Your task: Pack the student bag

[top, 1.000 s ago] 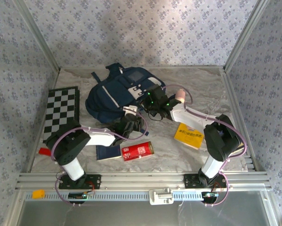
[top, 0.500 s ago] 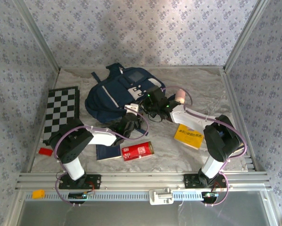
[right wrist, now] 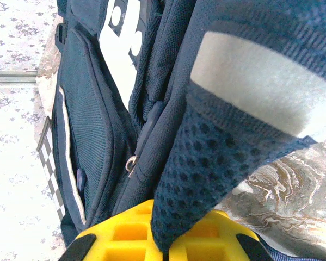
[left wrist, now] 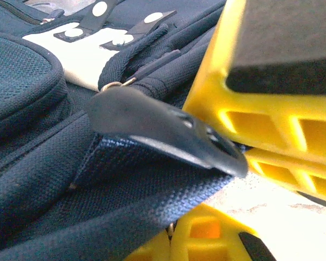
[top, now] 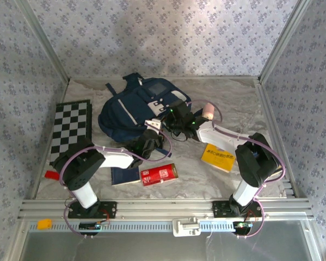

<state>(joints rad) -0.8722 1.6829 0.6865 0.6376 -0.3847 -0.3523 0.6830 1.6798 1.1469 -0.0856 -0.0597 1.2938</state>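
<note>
Marbled bench (top: pixel 236 103) carries the student bag (top: pixel 131 111) at its rear middle, with the left hand (top: pixel 151 141) clenched on its webbing strap (left wrist: pixel 124 187) and the right hand (top: pixel 176 116) clenched on its mesh flap (right wrist: pixel 206 174), so opposed pulling could slip either thin grip

My left gripper (top: pixel 149 142), whose jaws stood apart a second ago, now clamps the dark webbing strap (left wrist: pixel 130 185) at the student bag (top: pixel 133 109)'s near edge. My right gripper (top: pixel 172 115) has stayed practically where it was, and the white piece of my left gripper has shifted a little.
</note>
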